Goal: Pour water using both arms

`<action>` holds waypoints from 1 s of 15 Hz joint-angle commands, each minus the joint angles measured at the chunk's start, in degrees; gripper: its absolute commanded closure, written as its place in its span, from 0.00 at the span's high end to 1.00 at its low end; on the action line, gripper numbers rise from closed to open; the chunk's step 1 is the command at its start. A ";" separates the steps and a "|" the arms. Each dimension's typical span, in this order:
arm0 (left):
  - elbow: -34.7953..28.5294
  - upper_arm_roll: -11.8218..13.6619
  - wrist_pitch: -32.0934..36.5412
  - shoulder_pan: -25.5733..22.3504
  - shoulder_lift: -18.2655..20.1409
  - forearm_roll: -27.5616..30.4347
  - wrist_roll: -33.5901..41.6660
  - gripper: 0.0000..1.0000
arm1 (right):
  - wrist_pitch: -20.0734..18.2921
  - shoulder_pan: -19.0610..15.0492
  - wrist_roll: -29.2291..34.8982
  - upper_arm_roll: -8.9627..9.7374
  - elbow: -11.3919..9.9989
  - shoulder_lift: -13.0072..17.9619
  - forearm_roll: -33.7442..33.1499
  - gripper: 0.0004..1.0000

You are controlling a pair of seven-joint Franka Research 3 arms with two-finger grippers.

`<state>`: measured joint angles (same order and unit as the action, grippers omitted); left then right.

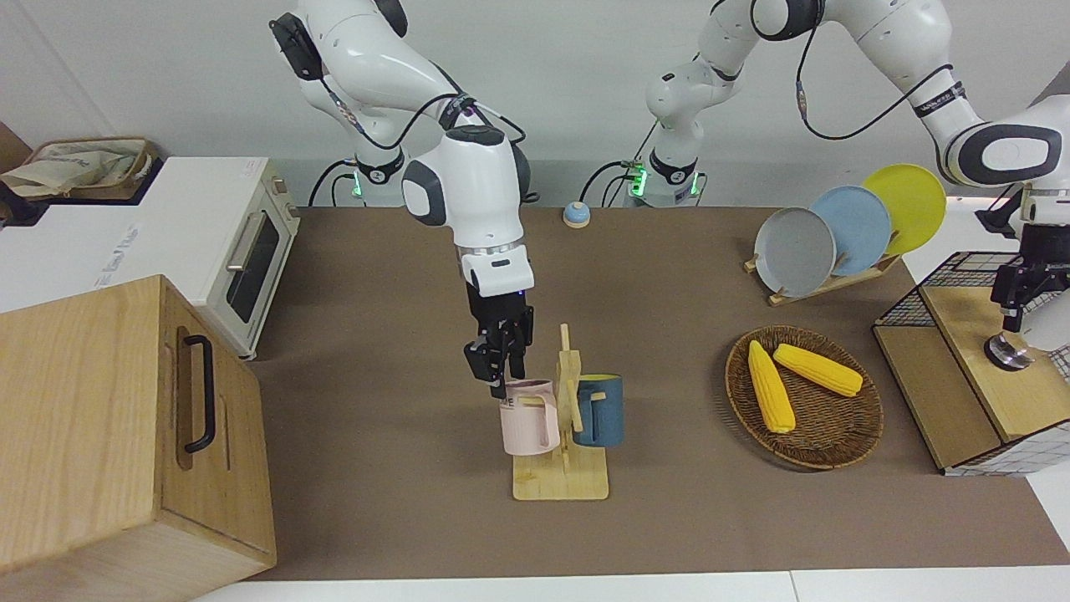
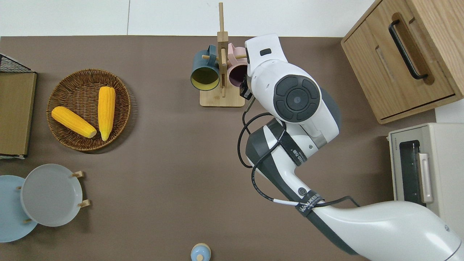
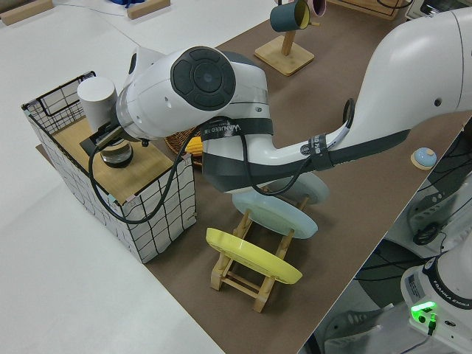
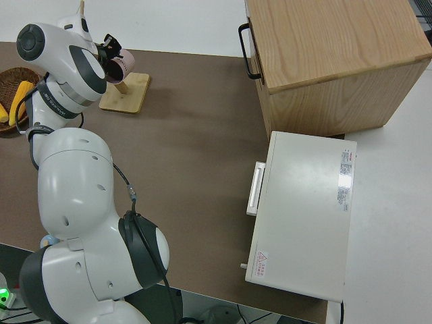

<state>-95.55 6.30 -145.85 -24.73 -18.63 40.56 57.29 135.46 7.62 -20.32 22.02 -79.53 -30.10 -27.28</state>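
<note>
The mug rack (image 1: pixel 562 477) stands on the table farther from the robots than the basket of corn (image 1: pixel 804 397), with a pink mug (image 1: pixel 529 416) and a blue mug (image 1: pixel 600 410) hung by their handles on its pegs, mouths tipped toward the robots so each rim can be reached. The right gripper (image 1: pixel 498 365) sits at the pink mug's rim, one finger seemingly inside and one outside; whether it has closed I cannot tell. Dark letters ending in "ME" show on that mug. The left gripper (image 1: pixel 1016 294) hangs over a glass pot (image 1: pixel 1008 351) on the wire crate (image 1: pixel 970 393); its grip I cannot tell either. The right arm's cable strap reads "WANJEED", the toaster oven (image 2: pixel 426 170) "TOSHIBA"
</note>
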 commanded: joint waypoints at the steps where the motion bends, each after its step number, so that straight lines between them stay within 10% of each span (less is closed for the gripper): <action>1: 0.45 -0.14 -1.19 0.03 -0.53 1.54 1.51 1.00 | -0.38 0.20 2.13 -0.13 1.57 -1.19 -1.82 0.48; 9: 0.45 -0.14 -1.19 -0.05 -0.53 1.72 1.33 0.93 | 0.24 0.81 4.06 -0.57 2.63 -2.95 -1.82 0.40; 14: 0.54 -0.06 -1.19 0.03 -0.45 2.33 0.98 0.05 | 0.59 1.78 5.91 -1.80 2.54 -3.03 -1.82 0.37; 15: 0.54 -0.06 -1.19 0.03 -0.45 2.33 0.89 0.00 | 0.59 1.78 5.91 -1.89 2.63 -3.21 -1.82 0.35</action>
<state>-95.50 6.37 -146.32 -24.76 -18.63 41.60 57.34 135.52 8.85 -16.29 20.56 -78.27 -32.06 -27.37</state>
